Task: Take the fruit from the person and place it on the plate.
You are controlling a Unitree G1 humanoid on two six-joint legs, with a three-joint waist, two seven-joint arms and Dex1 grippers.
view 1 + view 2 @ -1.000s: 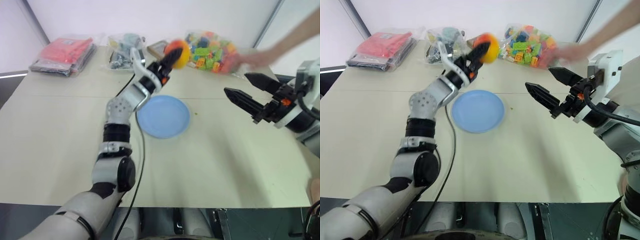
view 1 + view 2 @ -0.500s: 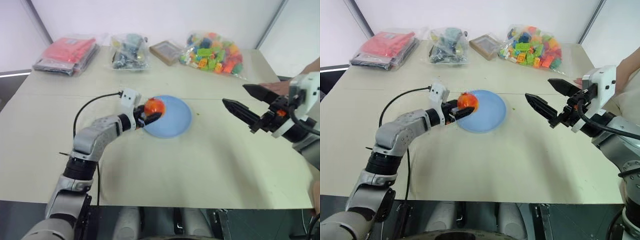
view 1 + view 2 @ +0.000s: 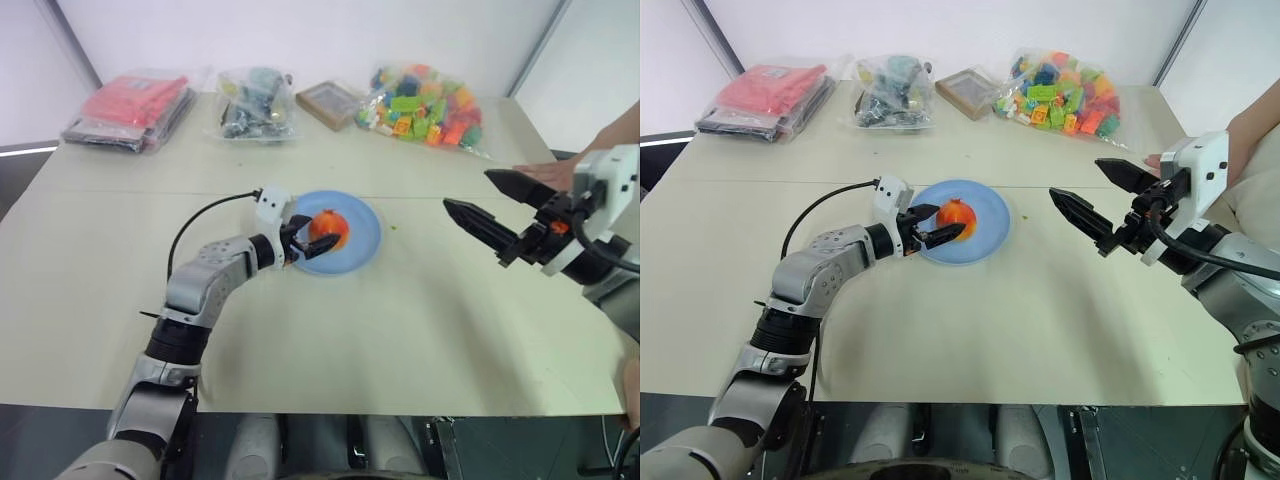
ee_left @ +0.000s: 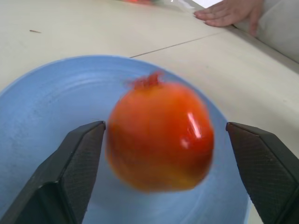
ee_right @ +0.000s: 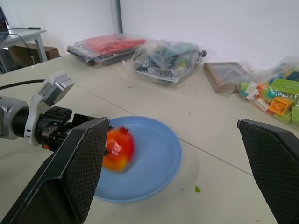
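Left wrist view showed the left end effector [image 4: 166, 182] released, its two fingers standing apart on either side of the fruit [image 4: 160, 135], which now sat on the plate [image 4: 42, 102]. Half a second before, those fingers were clenched on the fruit at the plate's left edge; a second before, they held it high over the far tabletop [image 3: 420, 300]. By my reading the placing was essentially done, with only the withdrawal left. The right end effector [image 3: 1095, 200] hung open over the right side. The person's hand [image 4: 226, 11] rested at the far right edge, its arm cut off. The fruit looked blurred, so whether it had settled was unclear.
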